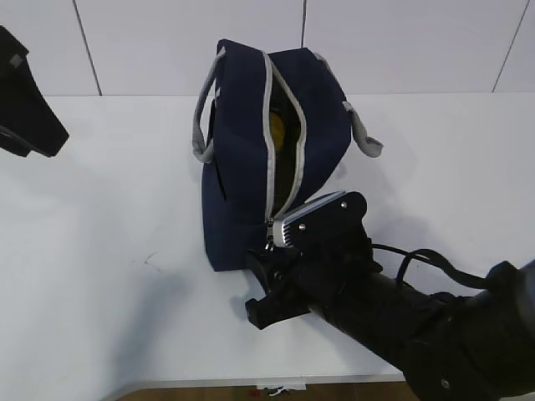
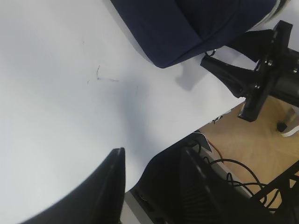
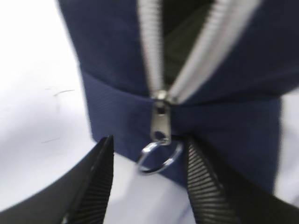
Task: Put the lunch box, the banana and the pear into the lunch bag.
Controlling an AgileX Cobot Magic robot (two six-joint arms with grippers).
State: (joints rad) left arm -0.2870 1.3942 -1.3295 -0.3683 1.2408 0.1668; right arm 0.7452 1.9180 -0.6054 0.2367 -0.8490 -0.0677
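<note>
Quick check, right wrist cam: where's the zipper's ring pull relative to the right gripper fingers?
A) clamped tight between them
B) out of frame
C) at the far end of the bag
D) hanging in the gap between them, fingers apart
D: the ring pull hangs from the slider at the near end of the lunch bag, in the gap of the right gripper, whose fingers stand apart on either side.

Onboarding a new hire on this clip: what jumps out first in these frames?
The navy lunch bag stands mid-table with its grey zipper open, something yellow showing inside. The right pincer sits at the bag's near end, fingers apart on either side of the metal ring pull, not touching it. The left pincer hangs high over the table's left side, holding nothing.
</note>
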